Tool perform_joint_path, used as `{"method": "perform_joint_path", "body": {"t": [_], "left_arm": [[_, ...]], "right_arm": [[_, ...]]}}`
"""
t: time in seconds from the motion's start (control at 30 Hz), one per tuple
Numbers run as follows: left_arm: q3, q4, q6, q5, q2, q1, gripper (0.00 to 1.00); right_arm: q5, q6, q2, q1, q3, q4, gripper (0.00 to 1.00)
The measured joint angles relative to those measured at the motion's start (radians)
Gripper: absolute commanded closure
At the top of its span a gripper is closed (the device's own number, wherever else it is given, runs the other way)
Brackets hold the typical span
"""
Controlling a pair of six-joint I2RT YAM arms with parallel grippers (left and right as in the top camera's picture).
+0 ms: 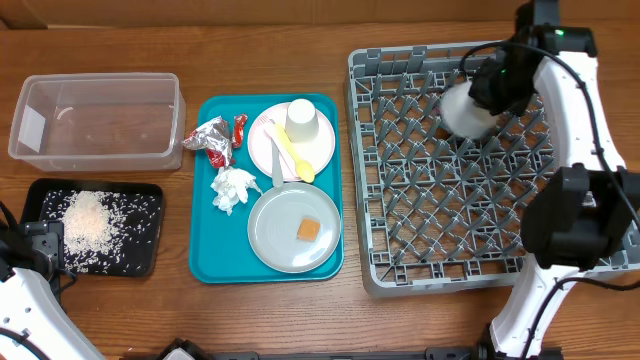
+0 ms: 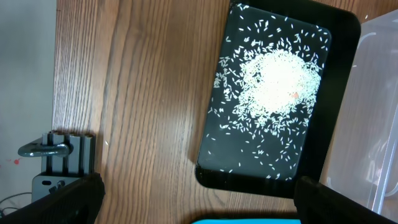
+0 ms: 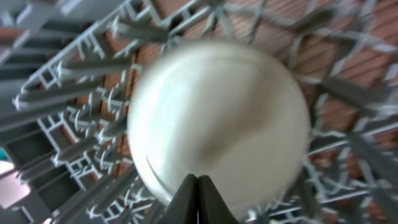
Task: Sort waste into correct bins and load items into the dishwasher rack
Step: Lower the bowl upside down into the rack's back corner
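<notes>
Wooden table [image 1: 280, 40] under me, grain running sideways. Teal serving tray [image 1: 215, 255] flat on it, mid-view. Metal clamp [image 2: 56, 149] on table edge, far left.

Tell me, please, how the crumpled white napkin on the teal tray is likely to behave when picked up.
The napkin looks loosely crumpled, so it would probably be floppy and squash under a grip. It appears thin, so it is likely very light; a push may just skid it across the smooth teal tray.
</notes>
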Motion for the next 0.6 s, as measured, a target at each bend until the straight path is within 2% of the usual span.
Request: {"method": "perform_joint_path", "body": {"t": [0.33, 0.4, 0.43, 0.47, 0.5, 0.53, 0.57, 0.6], "left_arm": [[0.0, 0.0, 0.0, 0.0, 0.0, 0.0, 0.0], [0.0, 0.0, 0.0, 0.0, 0.0, 0.0, 0.0], [0.0, 0.0, 0.0, 0.0, 0.0, 0.0, 0.0], [0.0, 0.0, 0.0, 0.0, 0.0, 0.0, 0.0], [0.0, 0.0, 0.0, 0.0, 0.0, 0.0, 0.0], [0.0, 0.0, 0.0, 0.0, 0.0, 0.0, 0.0], [0.0, 0.0, 0.0, 0.0, 0.0, 0.0, 0.0], [0.0, 0.0, 0.0, 0.0, 0.0, 0.0, 0.0]], "right_arm": [[-0.022, 0.0, 0.009, 0.062, 0.01, -0.002, 0.96], [-0.022, 0.0, 0.01, 0.063, 0.036, -0.022, 0.93], [-0.022, 0.001, 0.009, 0.062, 0.055, -0.032, 0.88], [-0.022, 0.004, 0.009, 0.061, 0.078, -0.045, 0.75], [-0.022, 0.007, 0.008, 0.061, 0.102, -0.057, 0.5], [-0.022, 0.006, 0.004, 0.059, 0.125, -0.071, 0.3], [-0.023, 0.001, -0.002, 0.057, 0.147, -0.086, 0.18], [-0.028, -0.002, -0.013, 0.056, 0.17, -0.104, 0.11]]}}
